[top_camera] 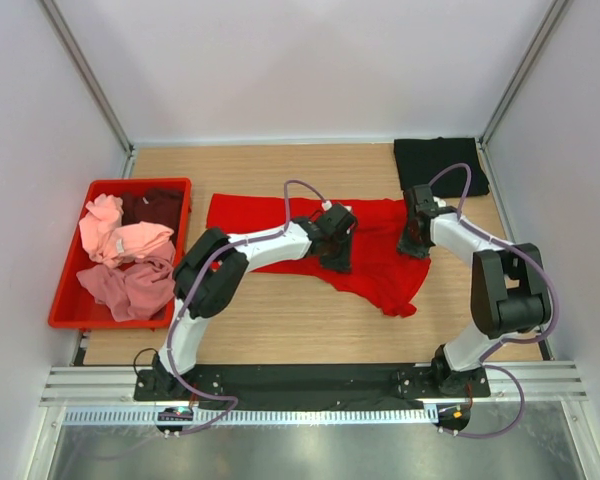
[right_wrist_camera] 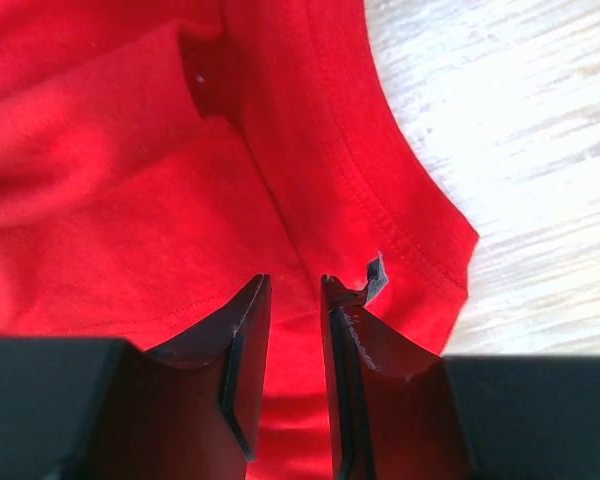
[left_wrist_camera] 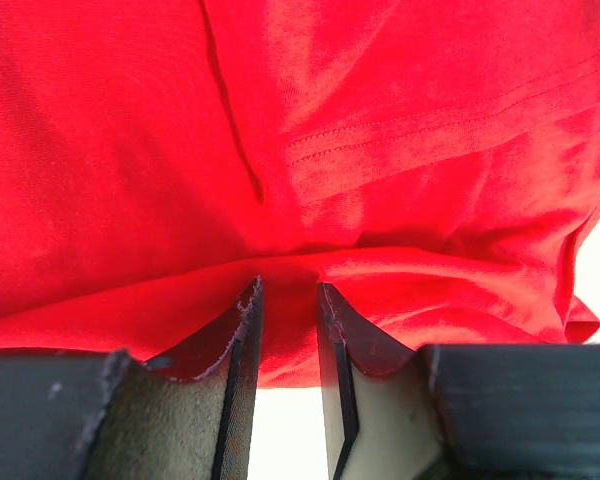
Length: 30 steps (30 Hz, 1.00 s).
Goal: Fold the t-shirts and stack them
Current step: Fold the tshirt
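Two black hands are at one bright red t-shirt (top_camera: pixel 250 213) of soft knit cloth. It lies spread on the pale wooden tabletop (top_camera: pixel 280 320), its long axis running left to right and its right end drooping toward the near edge in a loose point. The left hand (top_camera: pixel 337 245) sits over the middle of the red t-shirt. In its wrist view the dark flat fingers (left_wrist_camera: pixel 235 350) stand only narrowly apart, with a fold of red cloth visible between them below a stitched hem. The right hand (top_camera: pixel 415 240) is at the garment's right part. Its fingers (right_wrist_camera: pixel 242 340) are likewise almost together on red cloth, just beside a curved, double-stitched edge with bare wood grain beyond. One black t-shirt (top_camera: pixel 438 162) lies folded into a flat rectangle at the far right corner, apart from the red one. One rigid red plastic crate (top_camera: pixel 140 183) stands at the left edge. It holds crumpled cloth in three colours: light pink t-shirt cloth (top_camera: pixel 105 222), dusty rose cloth (top_camera: pixel 130 290) nearest, and dark maroon cloth (top_camera: pixel 158 205) at the far side. How many garments these heaps make cannot be told.
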Available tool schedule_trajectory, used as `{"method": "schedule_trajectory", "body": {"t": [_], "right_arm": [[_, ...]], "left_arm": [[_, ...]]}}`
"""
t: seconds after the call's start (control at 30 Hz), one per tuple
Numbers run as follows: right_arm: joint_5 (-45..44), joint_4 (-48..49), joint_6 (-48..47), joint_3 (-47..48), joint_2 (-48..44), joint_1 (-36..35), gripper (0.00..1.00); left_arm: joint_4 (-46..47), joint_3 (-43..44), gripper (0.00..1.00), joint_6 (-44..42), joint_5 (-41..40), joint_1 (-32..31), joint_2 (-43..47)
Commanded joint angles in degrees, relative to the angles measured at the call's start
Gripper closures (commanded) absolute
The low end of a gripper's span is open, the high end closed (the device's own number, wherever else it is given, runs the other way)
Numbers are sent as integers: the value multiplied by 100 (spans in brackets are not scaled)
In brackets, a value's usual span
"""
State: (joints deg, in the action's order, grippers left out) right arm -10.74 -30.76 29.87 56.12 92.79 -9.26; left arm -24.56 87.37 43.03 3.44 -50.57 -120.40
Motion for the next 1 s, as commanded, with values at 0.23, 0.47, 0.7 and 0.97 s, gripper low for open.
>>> {"method": "schedule_trajectory", "body": {"t": [0.23,0.47,0.7,0.97], "right_arm": [[72,351,203,101,213,3,68],[11,396,291,31,230,11,76],[-33,343,327,5,213,20,92],[-130,255,327,-101,-33,20,75]], "left_arm": [[30,-115,71,31,-221,-59,429],[30,-63,69,48,-292,-67,473],[-84,51,60,92,-643,29,500],[3,464,60,136,-643,187,158]]}}
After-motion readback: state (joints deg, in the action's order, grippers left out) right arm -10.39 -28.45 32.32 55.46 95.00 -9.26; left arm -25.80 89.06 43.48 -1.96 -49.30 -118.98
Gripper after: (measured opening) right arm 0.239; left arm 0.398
